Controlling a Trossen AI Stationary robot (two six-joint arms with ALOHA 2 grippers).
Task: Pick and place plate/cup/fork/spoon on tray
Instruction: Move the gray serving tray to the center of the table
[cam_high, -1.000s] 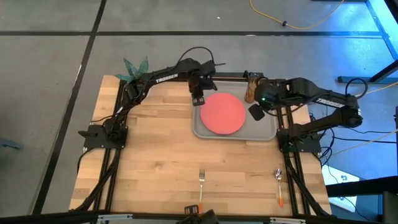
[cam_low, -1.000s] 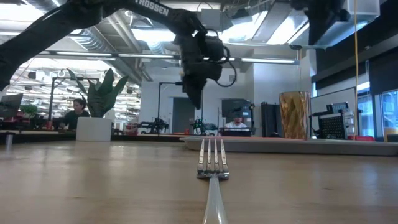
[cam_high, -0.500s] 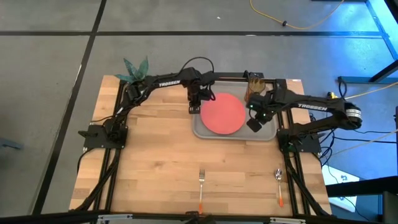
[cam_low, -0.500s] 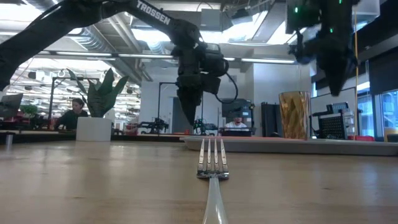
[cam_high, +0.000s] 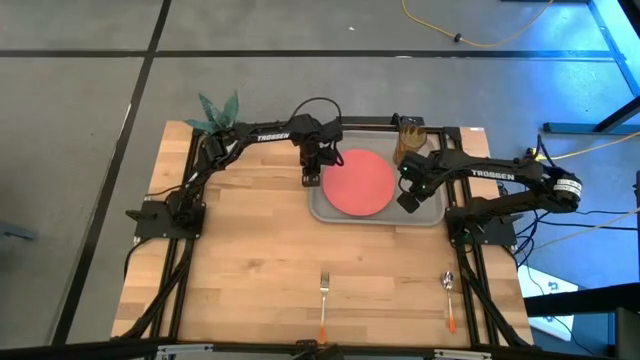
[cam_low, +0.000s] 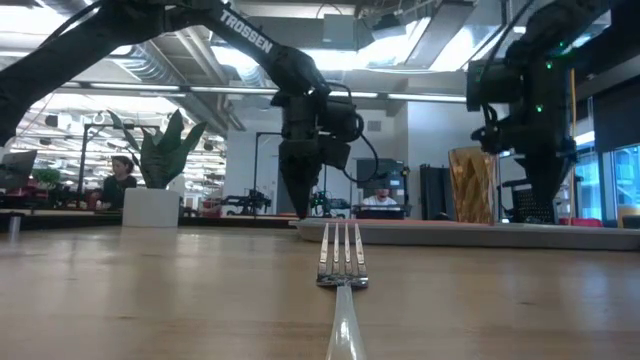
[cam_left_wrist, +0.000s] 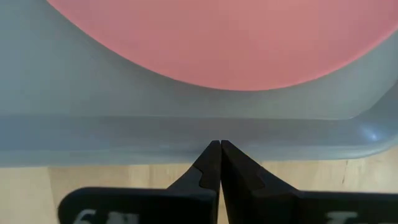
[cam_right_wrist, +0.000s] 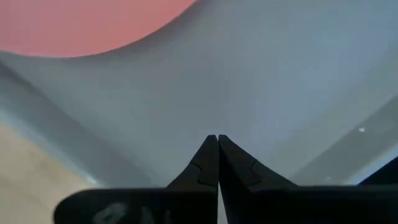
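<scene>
Left claw (cam_high: 311, 178) now lowered and clenched empty at the tray (cam_high: 325, 207) rim, nine o'clock of the plate (cam_high: 359, 181); right claw (cam_high: 408, 201), swung in, clenched empty at three o'clock. Plate and cup (cam_high: 408, 138) trayed; fork (cam_high: 324, 300) and spoon (cam_high: 450, 297) left on the tabletop (cam_high: 250, 260) near six o'clock. Pinched-shut tips plain only in wrist views.

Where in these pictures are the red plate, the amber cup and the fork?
plate (cam_high: 360, 181): high view, middle of its coral-red face.
cup (cam_low: 472, 186): low view, middle of its amber wall.
fork (cam_low: 342, 256): low view, on its tines.
</scene>
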